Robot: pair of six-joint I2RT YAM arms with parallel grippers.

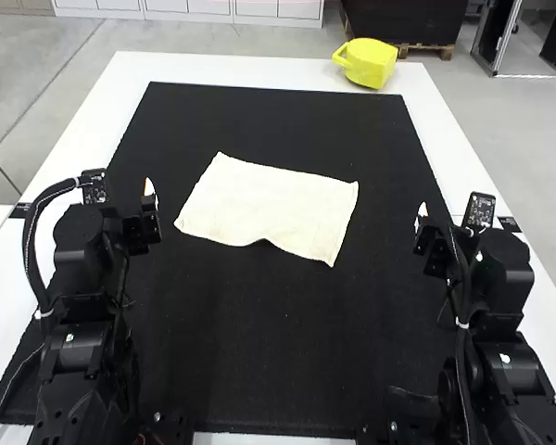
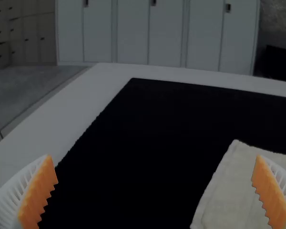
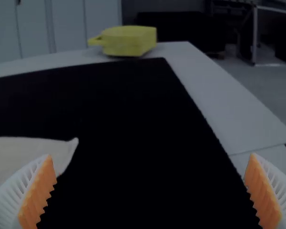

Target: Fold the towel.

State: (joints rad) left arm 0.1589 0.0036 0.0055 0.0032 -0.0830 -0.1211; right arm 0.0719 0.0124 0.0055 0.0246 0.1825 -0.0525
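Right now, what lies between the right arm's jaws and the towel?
Only bare black mat separates the right jaws from the cream towel, as the high view shows.

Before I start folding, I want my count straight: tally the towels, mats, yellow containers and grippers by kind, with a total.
Towel: 1
Black mat: 1
Yellow container: 1
Grippers: 2 (left gripper, right gripper)
Total: 5

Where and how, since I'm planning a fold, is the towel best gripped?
Likely by its near corners: left gripper at the left corner, right gripper at the right corner, each descending from its own side and pinching the edge. The towel lies spread, those corners jutting out; its near edge bows inward between them.
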